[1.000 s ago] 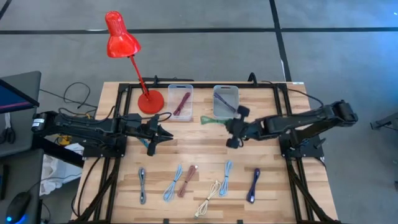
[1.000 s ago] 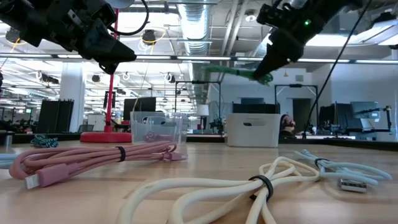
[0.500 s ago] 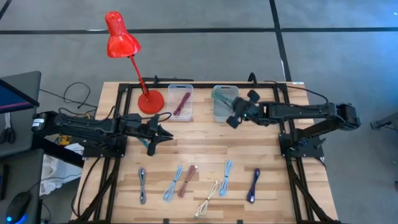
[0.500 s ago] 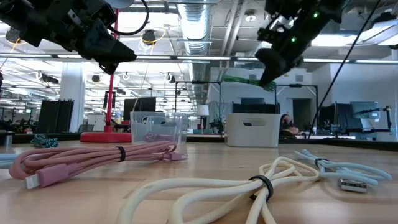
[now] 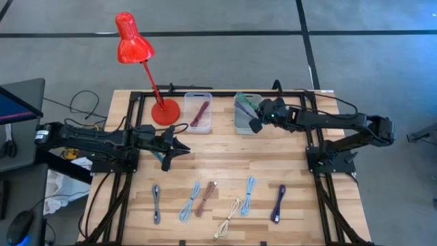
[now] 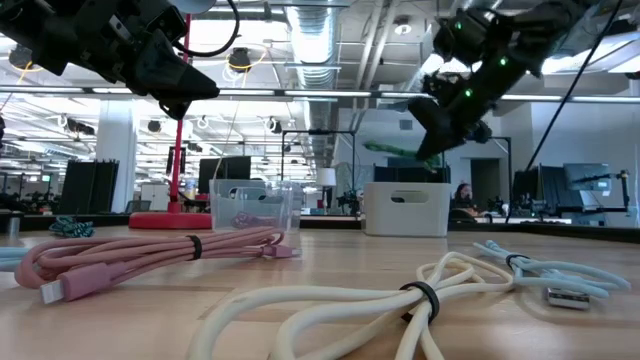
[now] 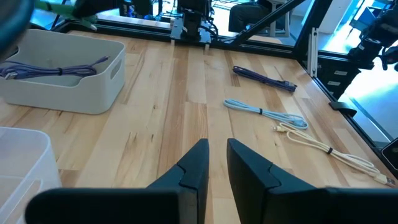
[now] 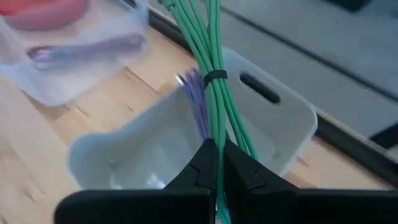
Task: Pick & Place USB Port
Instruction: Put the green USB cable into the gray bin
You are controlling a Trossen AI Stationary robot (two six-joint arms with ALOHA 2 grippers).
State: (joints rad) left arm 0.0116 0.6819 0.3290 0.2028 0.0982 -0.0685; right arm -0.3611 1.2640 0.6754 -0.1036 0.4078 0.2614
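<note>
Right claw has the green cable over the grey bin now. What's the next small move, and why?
Probably lower slightly, then open. The right claw is shut on the green cable, which hangs above the grey bin already holding a purple cable.

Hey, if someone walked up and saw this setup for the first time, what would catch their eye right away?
Probably the red desk lamp at the table's far left corner, leaning out past the edge. Next, the right gripper, shut on a bundled green cable and held over the grey bin at the back, which already holds a purple cable. Along the near edge lies a row of coiled cables, while the left gripper waits above the table's left side.
</note>
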